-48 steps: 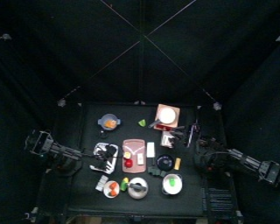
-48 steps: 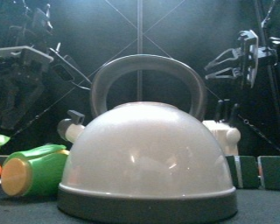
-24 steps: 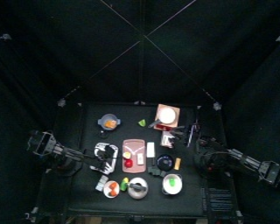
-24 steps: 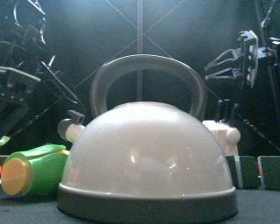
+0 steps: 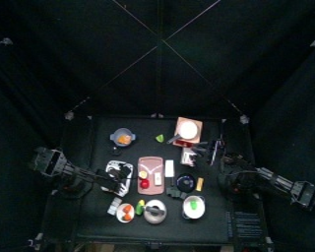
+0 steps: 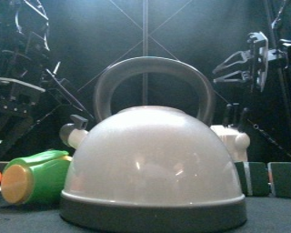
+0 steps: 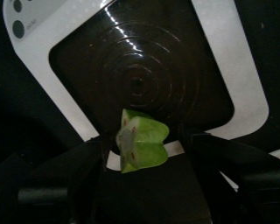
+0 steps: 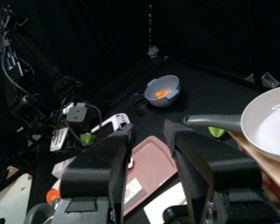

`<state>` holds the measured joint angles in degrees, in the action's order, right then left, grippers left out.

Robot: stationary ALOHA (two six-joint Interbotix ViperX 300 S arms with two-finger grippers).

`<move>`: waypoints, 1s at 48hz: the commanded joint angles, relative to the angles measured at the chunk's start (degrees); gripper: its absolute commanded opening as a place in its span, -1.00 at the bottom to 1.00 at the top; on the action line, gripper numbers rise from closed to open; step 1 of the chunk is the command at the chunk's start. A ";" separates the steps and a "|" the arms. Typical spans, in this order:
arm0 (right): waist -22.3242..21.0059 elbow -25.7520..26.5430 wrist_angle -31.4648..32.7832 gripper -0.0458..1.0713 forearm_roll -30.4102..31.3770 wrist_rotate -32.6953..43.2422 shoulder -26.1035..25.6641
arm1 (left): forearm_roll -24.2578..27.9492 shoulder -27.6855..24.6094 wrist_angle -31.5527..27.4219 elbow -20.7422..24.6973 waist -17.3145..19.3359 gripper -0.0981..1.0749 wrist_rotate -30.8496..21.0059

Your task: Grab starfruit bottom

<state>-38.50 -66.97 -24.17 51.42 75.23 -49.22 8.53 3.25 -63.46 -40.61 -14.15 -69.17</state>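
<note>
The starfruit point(image 7: 143, 147), small, lumpy and yellow-green, sits between the jaws of my left gripper point(image 7: 143, 156), which is shut on it. It hangs over a white-framed black plate point(image 7: 230, 52). In the top view the left gripper point(image 5: 114, 175) is at the table's left side over that white item; the fruit is too small to make out there. My right gripper point(image 8: 149, 133) is open and empty, at the table's right side point(image 5: 231, 178).
A large white kettle point(image 6: 155, 168) fills the front view, with a green and yellow object on its side to its left. The right wrist view shows a blue bowl point(image 8: 163, 90), a white frying pan point(image 8: 271, 109) and a pink board point(image 8: 149, 162).
The left arm has shifted in the front view, and a green piece at that view's left edge has gone out of sight. The right arm has not moved.
</note>
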 commanded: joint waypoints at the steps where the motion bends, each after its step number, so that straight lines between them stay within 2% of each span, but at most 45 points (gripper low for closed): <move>1: -0.09 0.53 -0.18 0.41 -0.18 -0.09 0.35 | 0.62 0.79 0.00 0.88 0.00 0.70 -0.18; 12: -0.18 0.53 -0.18 0.41 -0.18 0.00 0.44 | 0.70 0.97 -0.44 0.97 0.00 0.39 0.00; 20: -0.18 0.53 -0.18 0.41 -0.18 0.00 0.44 | 1.14 3.60 -2.55 2.37 0.26 0.23 0.18; 32: -0.18 0.53 -0.18 0.41 -0.18 0.00 0.44 | 2.64 8.00 -4.83 3.52 0.97 0.22 -0.35; 48: -0.09 0.53 -0.18 0.41 -0.18 0.00 0.44 | 2.64 7.56 -4.83 3.52 0.97 0.22 -0.35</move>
